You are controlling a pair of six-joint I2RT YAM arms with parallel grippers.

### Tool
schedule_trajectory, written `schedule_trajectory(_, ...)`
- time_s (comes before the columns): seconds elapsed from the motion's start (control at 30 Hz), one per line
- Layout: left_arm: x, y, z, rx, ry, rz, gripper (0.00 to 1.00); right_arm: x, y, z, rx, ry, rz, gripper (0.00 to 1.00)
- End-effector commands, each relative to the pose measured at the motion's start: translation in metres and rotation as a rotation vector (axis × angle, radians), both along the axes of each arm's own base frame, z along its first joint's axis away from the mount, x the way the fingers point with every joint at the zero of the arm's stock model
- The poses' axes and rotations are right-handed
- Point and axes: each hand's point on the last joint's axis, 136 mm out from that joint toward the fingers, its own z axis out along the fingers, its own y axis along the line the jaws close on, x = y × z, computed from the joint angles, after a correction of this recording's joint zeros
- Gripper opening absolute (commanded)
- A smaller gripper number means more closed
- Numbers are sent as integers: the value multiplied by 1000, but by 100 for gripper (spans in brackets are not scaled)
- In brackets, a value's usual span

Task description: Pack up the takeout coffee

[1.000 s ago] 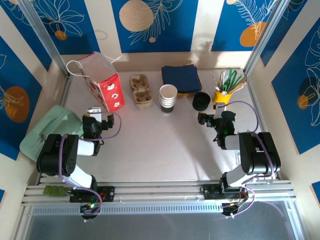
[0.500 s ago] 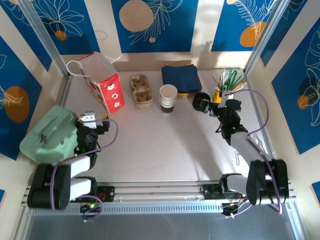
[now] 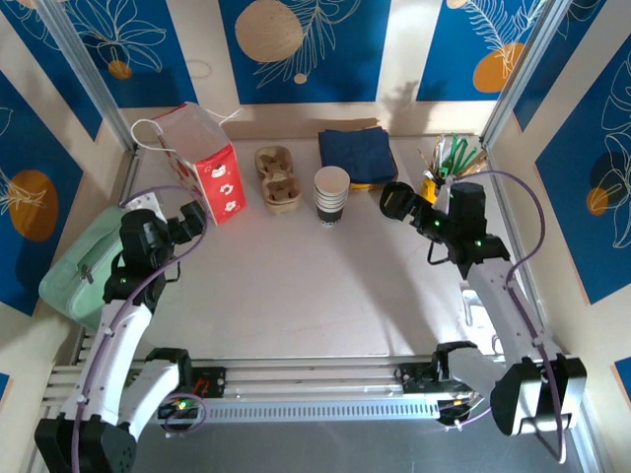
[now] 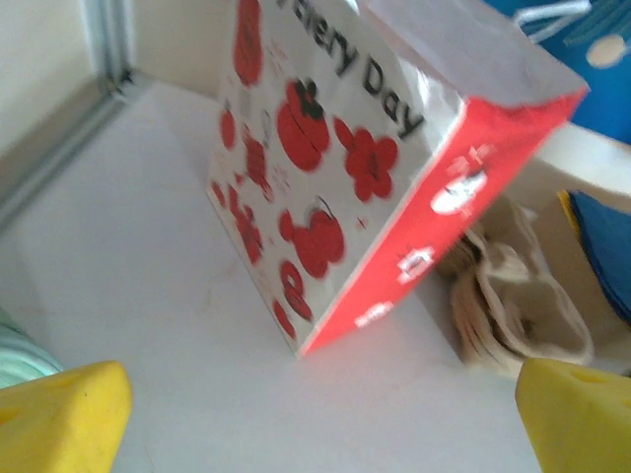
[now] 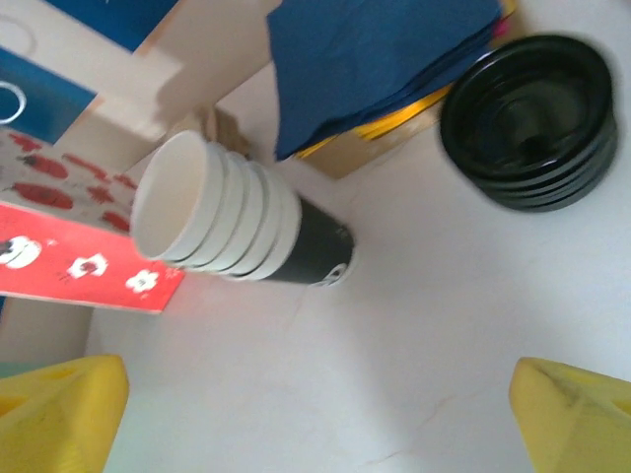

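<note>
Right gripper (image 5: pixel 315 414), jaws spread, faces stacked takeout coffee (image 5: pixel 212 222).

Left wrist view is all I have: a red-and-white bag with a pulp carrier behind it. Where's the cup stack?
Observer: The stack of paper cups stands upright just right of the pulp carrier, mid-table towards the back.
Operator: Where's the right gripper?
Observer: The right gripper is open and empty. It points towards the stack, with the black lids close by.
Operator: Is the bag ready to load?
Observer: The bag stands with its mouth open upward.
</note>
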Motion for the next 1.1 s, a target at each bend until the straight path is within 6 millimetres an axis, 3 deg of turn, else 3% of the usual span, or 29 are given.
schedule_trajectory(0.0,-19,-30,-13,-103,172,-138,99,-8,33,5,44,104,68,100)
schedule_trajectory(0.13,-30,-49,-8,-127,242,-260,99,8,59,9,-67,131,81,99)
schedule_trajectory(0.5,-43,-98,18,-312,170,-514,99,68,92,9,-435,150,19,84)
schedule_trajectory(0.7,-47,-99,18,-322,147,-520,100,91,97,-2,-548,197,4,66)
schedule_trajectory(0.97,-43,-100,13,-351,149,-513,99,104,101,-12,-564,222,0,54)
schedule_trajectory(1.07,-42,-97,13,-350,146,-492,99,105,105,-16,-550,227,11,54)
